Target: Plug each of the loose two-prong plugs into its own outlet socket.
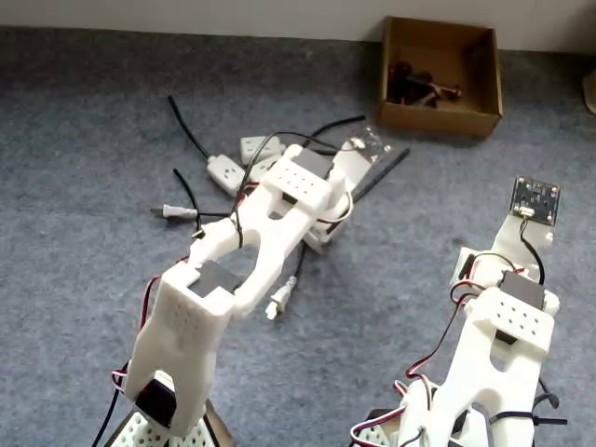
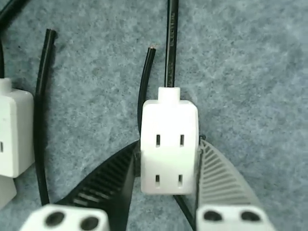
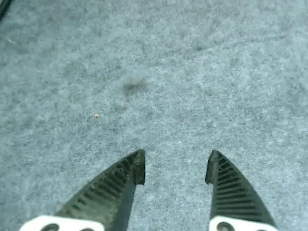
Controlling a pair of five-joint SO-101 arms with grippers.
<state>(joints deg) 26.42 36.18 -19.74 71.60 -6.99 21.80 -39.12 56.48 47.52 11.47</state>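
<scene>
On the carpet (image 2: 250, 72), the left gripper (image 2: 169, 147) clamps a socket (image 2: 168, 120) (white).

Grey mat (image 1: 84, 121) was looked down on from above by the high view; patches of it were caught close-up by both wrist views.

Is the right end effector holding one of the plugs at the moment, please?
No, the right end effector stands open, with bare grey carpet between its fingers.
</scene>
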